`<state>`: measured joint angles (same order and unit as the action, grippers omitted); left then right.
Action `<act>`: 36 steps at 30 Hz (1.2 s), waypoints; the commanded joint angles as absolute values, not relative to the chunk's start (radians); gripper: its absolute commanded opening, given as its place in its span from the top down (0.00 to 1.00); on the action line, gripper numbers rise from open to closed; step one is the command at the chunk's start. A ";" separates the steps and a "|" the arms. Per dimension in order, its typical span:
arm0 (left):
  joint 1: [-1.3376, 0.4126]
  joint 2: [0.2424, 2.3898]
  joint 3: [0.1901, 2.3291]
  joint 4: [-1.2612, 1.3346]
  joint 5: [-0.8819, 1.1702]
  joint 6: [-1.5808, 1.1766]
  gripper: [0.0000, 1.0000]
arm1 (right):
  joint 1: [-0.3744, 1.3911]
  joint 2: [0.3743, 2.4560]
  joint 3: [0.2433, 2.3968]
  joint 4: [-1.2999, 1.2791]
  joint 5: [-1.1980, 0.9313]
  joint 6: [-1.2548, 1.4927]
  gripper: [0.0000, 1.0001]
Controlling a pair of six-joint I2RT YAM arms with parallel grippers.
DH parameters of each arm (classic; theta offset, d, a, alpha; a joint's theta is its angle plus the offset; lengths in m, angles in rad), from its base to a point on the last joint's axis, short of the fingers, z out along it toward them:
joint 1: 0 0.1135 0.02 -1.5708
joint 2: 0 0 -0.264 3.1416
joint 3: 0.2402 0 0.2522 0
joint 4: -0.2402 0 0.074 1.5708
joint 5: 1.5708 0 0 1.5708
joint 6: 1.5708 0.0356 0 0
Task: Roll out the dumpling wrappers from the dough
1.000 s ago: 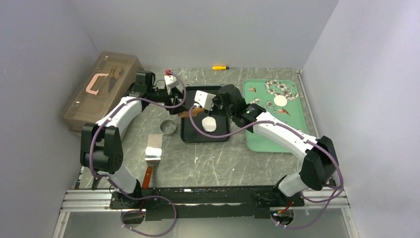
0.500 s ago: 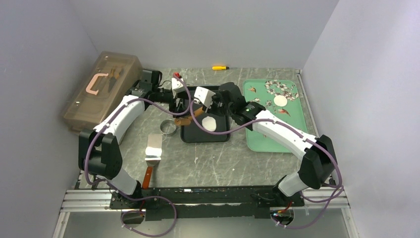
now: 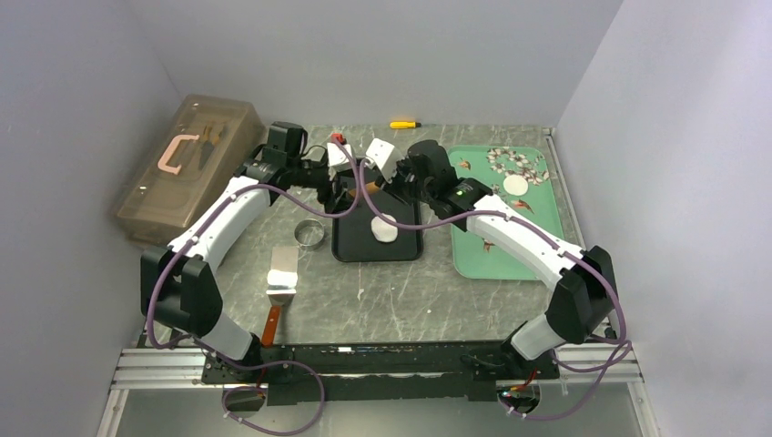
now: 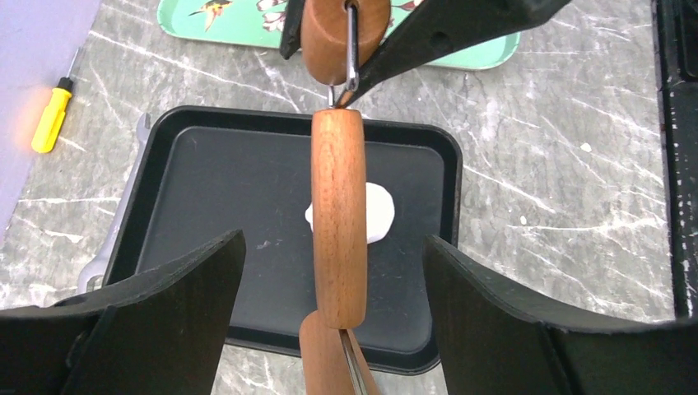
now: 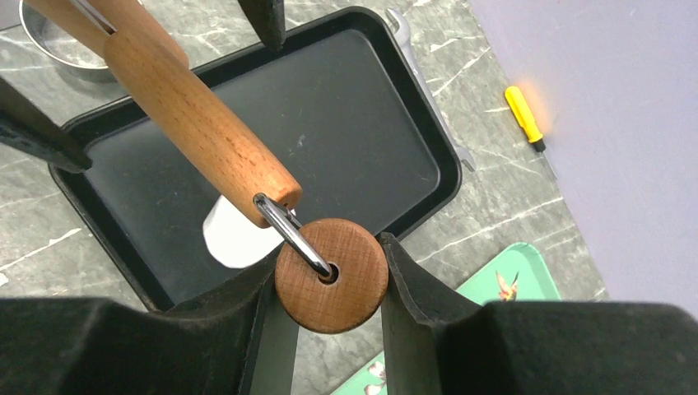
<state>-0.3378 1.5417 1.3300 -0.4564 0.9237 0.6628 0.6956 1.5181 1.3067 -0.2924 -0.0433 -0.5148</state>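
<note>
Grey marbled table [image 3: 391, 291] and pale walls frame the work. At the centre, the right gripper [image 5: 331, 276] is clamped on the round wooden end handle of the rolling pin [image 5: 197, 123], one finger pressed against each side of the disc. The left gripper [image 4: 333, 247] is spread wide around the pin's other end, with clear gaps on both sides, so it holds nothing. The pin appears to be carried by the right grip alone.

Well below the raised barrel lies the dough [image 4: 377, 212], a small white round that is already fairly flat, near the middle of the black tray [image 4: 214, 189]. The barrel does not touch it.

Further out, one finished wrapper [image 3: 516, 185] sits on the green tray [image 3: 496, 246] to the right. A metal ring cutter [image 3: 311, 235] and a scraper [image 3: 282, 278] lie left of the black tray, and a yellow screwdriver [image 3: 404, 124] lies at the far edge.

The dough looks soft, light and probably tacky. It should give under slight pressure, tear where it thins, and may cling to the wood. It is better worked through the pin than pinched.

The pin looks stiff and fairly light, and its barrel seems to turn on a wire axle. It is best taken by the two end handles rather than the barrel. Held at one end it is likely to tilt, and the smooth handle could slip.
</note>
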 commanded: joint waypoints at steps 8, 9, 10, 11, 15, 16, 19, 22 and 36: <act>-0.354 1.577 1.355 -0.439 0.843 0.730 0.22 | 0.695 1.416 1.315 -0.122 -0.213 -0.365 1.00; -0.354 1.580 1.356 -0.445 0.853 0.741 0.22 | 0.694 1.410 1.316 -0.122 -0.230 -0.364 1.00; -0.354 1.585 1.365 -0.463 0.865 0.755 0.21 | 0.693 1.405 1.317 -0.126 -0.241 -0.365 1.00; -0.353 1.590 1.376 -0.487 0.880 0.767 0.20 | 0.690 1.399 1.318 -0.132 -0.257 -0.366 1.00; -0.324 1.583 1.423 -0.552 0.965 0.820 0.21 | 0.677 1.383 1.314 -0.178 -0.302 -0.387 1.00; -0.326 1.576 1.422 -0.553 0.948 0.837 0.23 | 0.673 1.376 1.303 -0.172 -0.312 -0.385 1.00; -0.328 1.571 1.412 -0.543 0.935 0.857 0.23 | 0.667 1.359 1.273 -0.130 -0.336 -0.371 1.00; -0.328 1.571 1.402 -0.517 0.975 0.841 0.20 | 0.666 1.371 1.271 -0.115 -0.366 -0.373 1.00; -0.325 1.605 1.463 -0.618 1.062 0.907 0.18 | 0.638 1.326 1.230 -0.033 -0.531 -0.340 1.00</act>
<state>-0.3286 1.5967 1.4574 -0.5777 0.9859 0.8661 0.6460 1.3872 1.2243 -0.1677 -0.4595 -0.3763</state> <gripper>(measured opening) 0.812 0.374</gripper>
